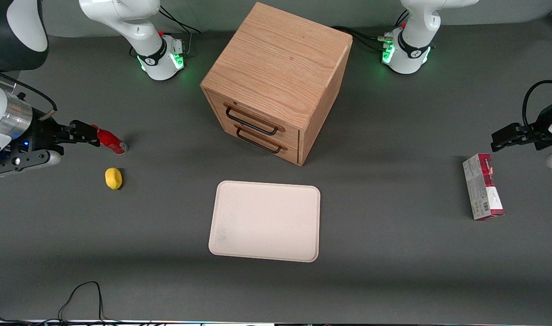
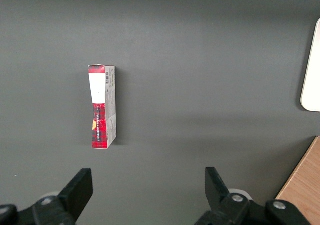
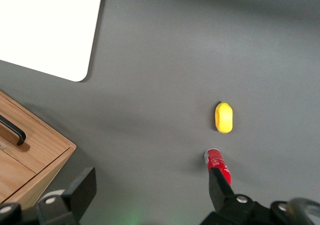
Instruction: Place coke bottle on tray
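Toward the working arm's end of the worktop (image 1: 393, 271), the coke bottle (image 1: 111, 140) lay on its side, cap toward the released pincer (image 1: 83, 134), well apart from the tray (image 1: 265, 220).

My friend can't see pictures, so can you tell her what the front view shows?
The right arm's gripper, open, hovers over a small red coke bottle lying on a grey table, near a yellow lemon-like object. A bare cream tray sits mid-table in front of an oak two-drawer cabinet, and a red-and-grey carton lies toward the parked arm's end.
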`<state>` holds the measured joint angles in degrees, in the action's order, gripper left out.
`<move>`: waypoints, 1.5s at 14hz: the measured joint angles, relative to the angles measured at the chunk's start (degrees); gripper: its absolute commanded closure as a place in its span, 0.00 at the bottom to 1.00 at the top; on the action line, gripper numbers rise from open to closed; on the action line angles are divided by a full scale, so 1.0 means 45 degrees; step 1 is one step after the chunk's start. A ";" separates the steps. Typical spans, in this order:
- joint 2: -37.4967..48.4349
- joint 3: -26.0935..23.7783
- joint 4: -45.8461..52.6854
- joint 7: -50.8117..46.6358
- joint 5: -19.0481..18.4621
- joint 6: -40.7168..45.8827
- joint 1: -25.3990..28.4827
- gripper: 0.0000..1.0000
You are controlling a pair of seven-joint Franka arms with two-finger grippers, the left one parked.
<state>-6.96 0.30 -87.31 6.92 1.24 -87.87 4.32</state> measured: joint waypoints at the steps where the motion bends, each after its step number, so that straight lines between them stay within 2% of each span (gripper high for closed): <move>1: -0.0007 0.0108 0.0040 -0.0001 0.0000 0.0041 0.0123 0.00; 11: -0.0009 0.0783 0.0583 0.0063 0.0000 0.0949 0.0245 0.00; 17: 0.0001 0.0822 0.0565 0.0063 -0.0001 0.1162 0.0261 0.00; 21: 0.0798 0.1407 -0.0376 0.0551 -0.0225 0.1346 0.0266 0.00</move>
<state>-3.37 6.63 -89.01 9.40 0.23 -81.81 5.52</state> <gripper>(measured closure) 0.000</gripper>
